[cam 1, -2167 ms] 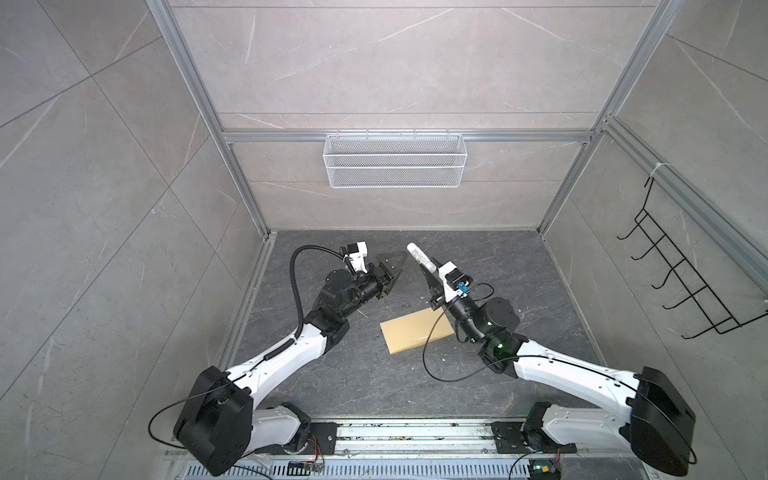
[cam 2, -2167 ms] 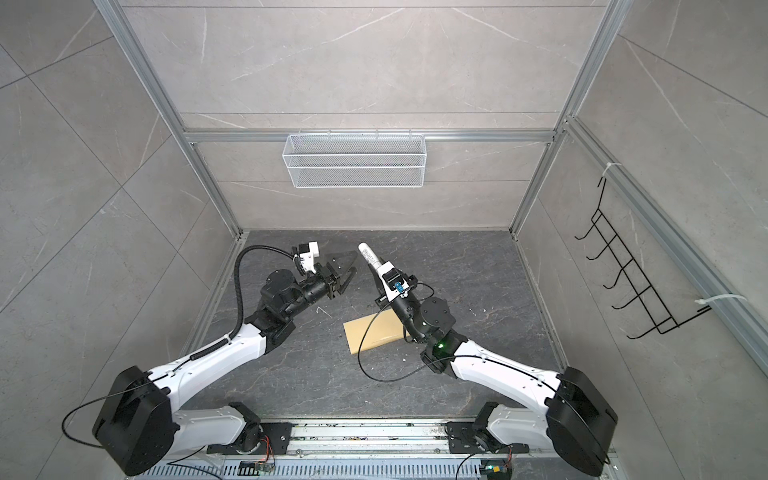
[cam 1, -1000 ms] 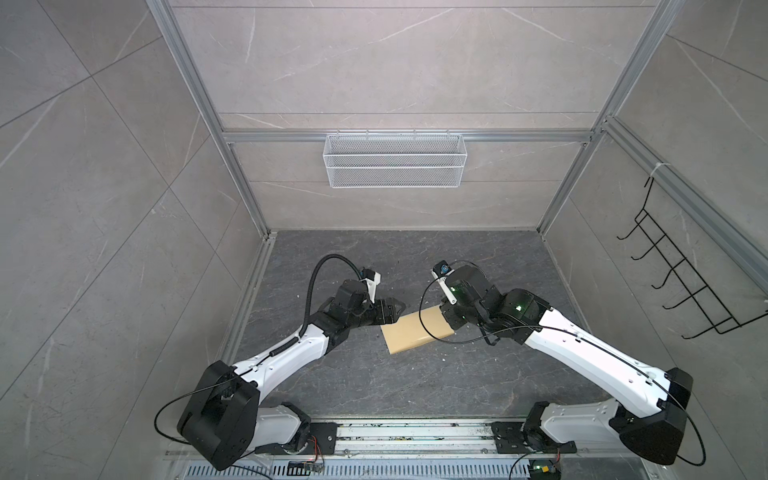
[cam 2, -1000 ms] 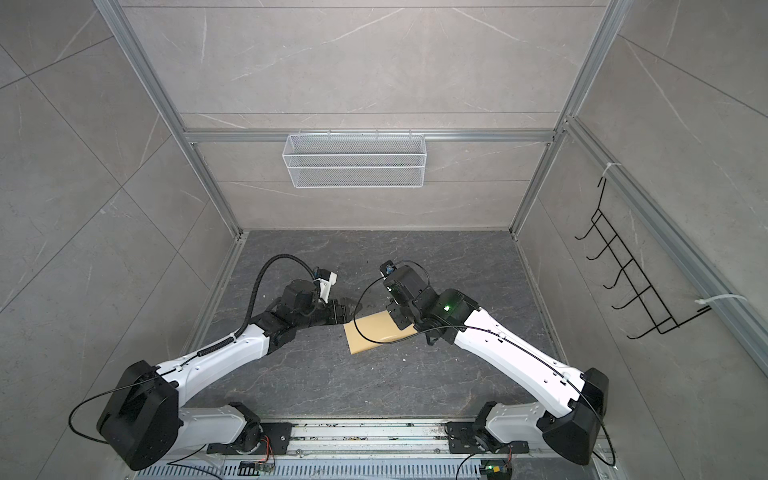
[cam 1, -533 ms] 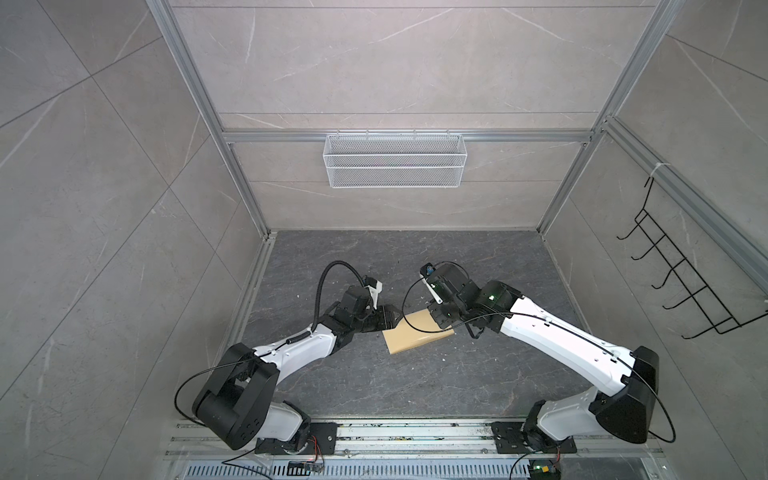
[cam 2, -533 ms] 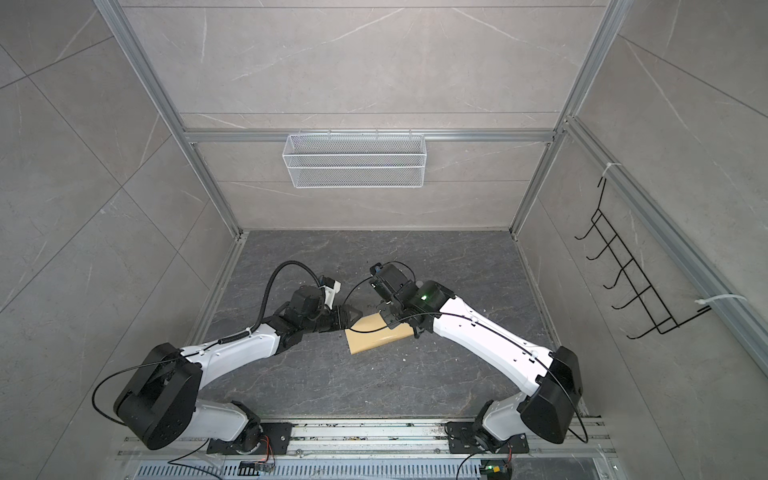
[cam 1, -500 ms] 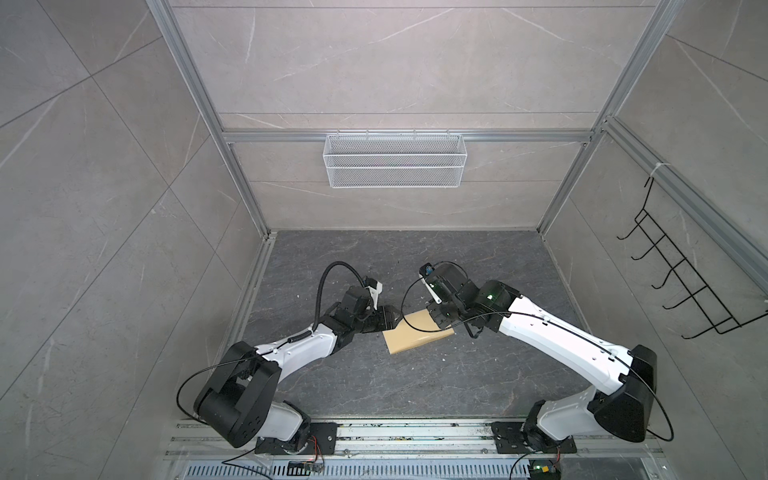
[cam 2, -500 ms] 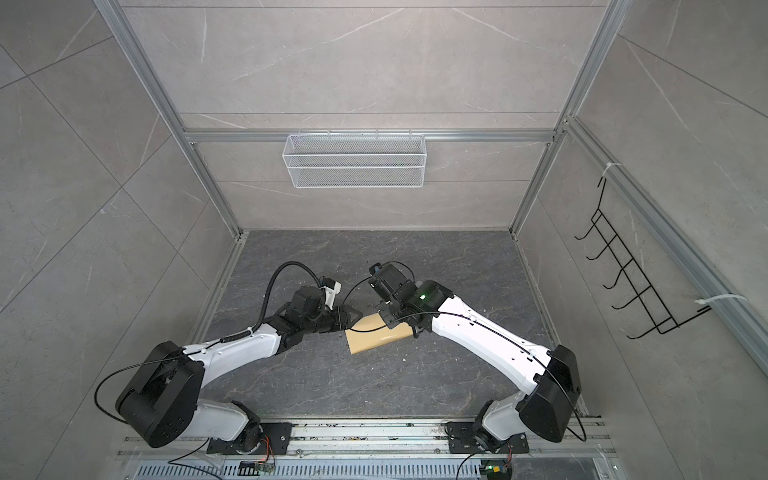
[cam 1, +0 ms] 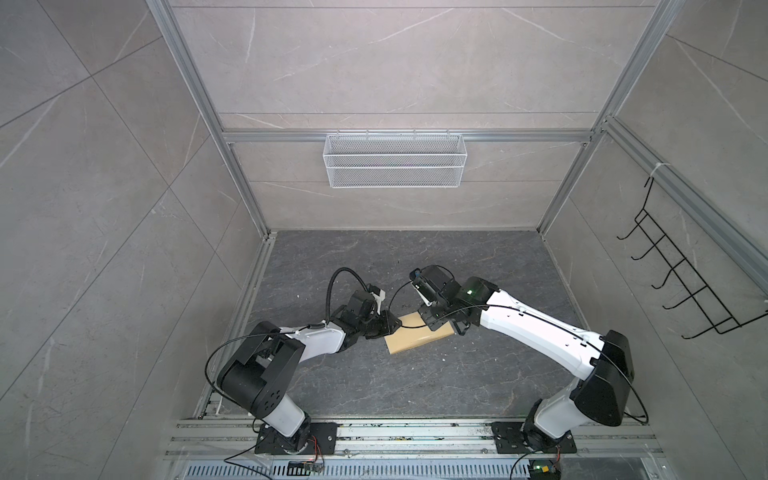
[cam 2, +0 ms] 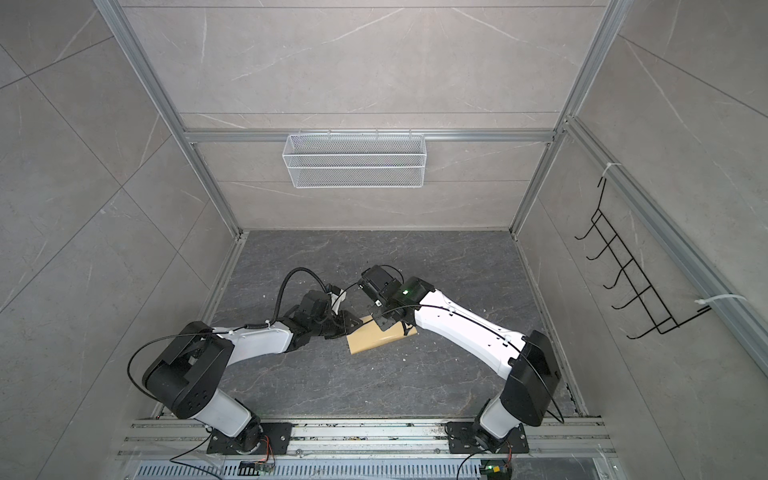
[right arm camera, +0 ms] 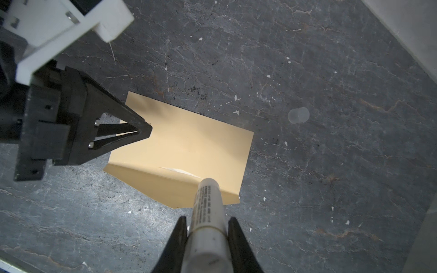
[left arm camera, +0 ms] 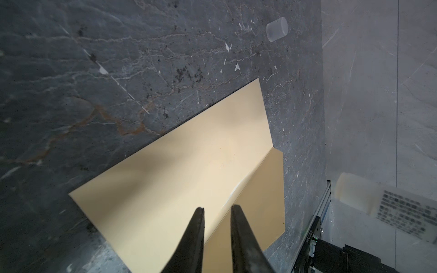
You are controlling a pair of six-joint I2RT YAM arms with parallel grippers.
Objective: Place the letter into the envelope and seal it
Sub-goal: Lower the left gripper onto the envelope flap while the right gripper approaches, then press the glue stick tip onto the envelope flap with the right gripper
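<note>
Gripping a white glue stick [right arm camera: 208, 205], the right tool [right arm camera: 207, 218] rests the stick's tip at the crease of the open flap [right arm camera: 165, 186], toward the flap's right end. The envelope [right arm camera: 189, 144] lies flat mid-worktop [right arm camera: 331, 71], its long axis left to right and the flap on its near side, so I reckon the stroke runs leftward. There the left tool [left arm camera: 218, 208] sits over the left end, jaws nearly together. Whether they pinch paper I cannot tell. The letter [right arm camera: 176, 169] shows only as a pale sliver at the mouth. A clear cap [right arm camera: 298, 115] lies apart to the right, with open room around.
</note>
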